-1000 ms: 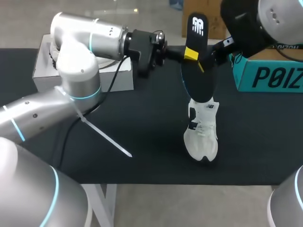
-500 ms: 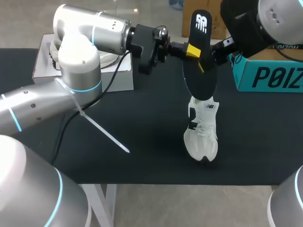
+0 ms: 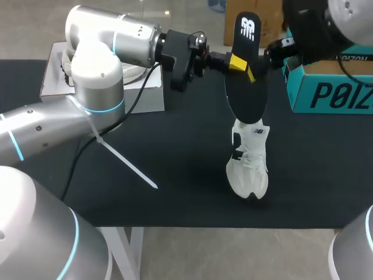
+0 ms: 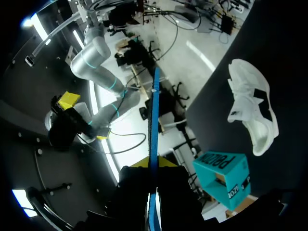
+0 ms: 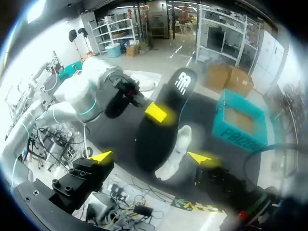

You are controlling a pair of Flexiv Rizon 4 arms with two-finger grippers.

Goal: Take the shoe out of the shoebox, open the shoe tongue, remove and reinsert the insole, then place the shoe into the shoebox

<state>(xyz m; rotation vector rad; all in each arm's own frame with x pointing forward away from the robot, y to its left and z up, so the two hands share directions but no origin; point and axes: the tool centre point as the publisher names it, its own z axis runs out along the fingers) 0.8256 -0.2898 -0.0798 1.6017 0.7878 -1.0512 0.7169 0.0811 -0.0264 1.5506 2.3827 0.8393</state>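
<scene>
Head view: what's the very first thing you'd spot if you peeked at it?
The big black insole jumps out first, held up in the air and pinched by the left gripper with its bright yellow tips. Below it, a white shoe sits on the black table. A teal shoebox stands off to the right.

Shoe [image 3: 247, 166]: 1 counted
Insole [image 3: 246, 99]: 1 counted
Boxes: 3 counted, teal shoebox [image 3: 332, 93] far right, white box [image 3: 53, 87] far left, brown box at the back
</scene>
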